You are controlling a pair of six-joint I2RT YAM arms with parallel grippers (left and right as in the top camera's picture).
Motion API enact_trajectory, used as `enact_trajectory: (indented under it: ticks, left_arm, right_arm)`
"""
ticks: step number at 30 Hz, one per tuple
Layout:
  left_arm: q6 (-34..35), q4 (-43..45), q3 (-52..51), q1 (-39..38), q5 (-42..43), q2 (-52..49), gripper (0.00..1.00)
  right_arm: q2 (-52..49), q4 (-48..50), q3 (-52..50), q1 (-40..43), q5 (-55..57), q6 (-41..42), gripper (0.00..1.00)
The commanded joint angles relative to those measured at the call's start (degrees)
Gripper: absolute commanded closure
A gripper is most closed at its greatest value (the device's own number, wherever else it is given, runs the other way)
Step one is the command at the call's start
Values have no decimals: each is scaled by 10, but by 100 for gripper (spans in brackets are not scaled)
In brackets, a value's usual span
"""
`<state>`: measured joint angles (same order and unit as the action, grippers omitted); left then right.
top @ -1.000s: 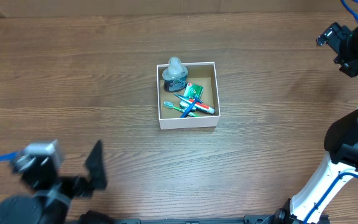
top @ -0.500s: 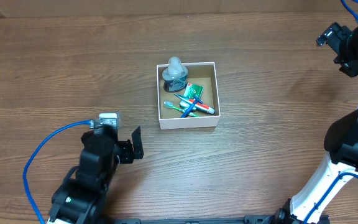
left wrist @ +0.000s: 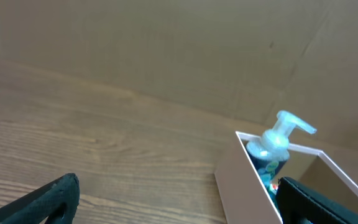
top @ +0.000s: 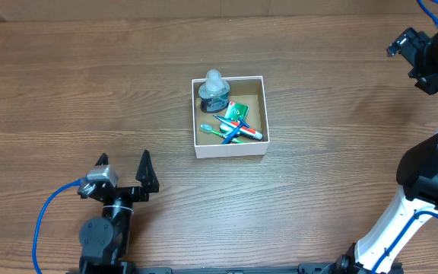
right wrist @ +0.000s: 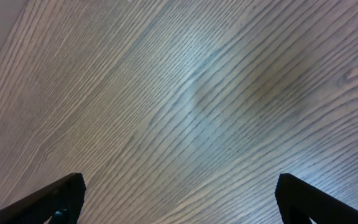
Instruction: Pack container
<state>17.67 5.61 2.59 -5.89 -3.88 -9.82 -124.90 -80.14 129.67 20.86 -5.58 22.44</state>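
Observation:
The container (top: 230, 150) is a shallow white-walled cardboard box with a brown inside, at the table's centre. In it are a dark pump bottle with a clear top (top: 214, 90), a green packet (top: 237, 111), a toothpaste tube (top: 245, 131) and a toothbrush (top: 213, 131). My left gripper (top: 122, 167) is open and empty, low at the front left, well short of the box. In the left wrist view (left wrist: 179, 208) the box wall (left wrist: 241, 177) and the pump bottle (left wrist: 277, 142) lie ahead to the right. My right gripper (top: 403, 44) is open and empty at the far right back; it is also in the right wrist view (right wrist: 185, 202).
Bare wooden tabletop (top: 90, 84) surrounds the box on all sides. A brown cardboard backdrop (left wrist: 166, 50) stands behind the table. The right arm's white base (top: 401, 221) and a blue cable (top: 48, 213) sit at the front edge.
The left arm swung in from the front left corner towards the box, then drew back and down. Its open fingers now point to the back of the table, left of the box. The right arm has not moved.

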Motion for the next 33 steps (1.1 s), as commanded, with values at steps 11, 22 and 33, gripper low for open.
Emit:
enact_trajectory:
  ticks: [11,22,33]
  left_arm:
    - [-99,-97,-23,97,86,96,0]
    - [-100,-97,-23,97,82,96,0]
    - [-100,-97,-23,97,82,96,0]
  right_arm:
    - [10,3,16,-2,4,1,0]
    - [10,3,16,-2,4,1,0]
    - [81,3,16,-125,4,1,0]
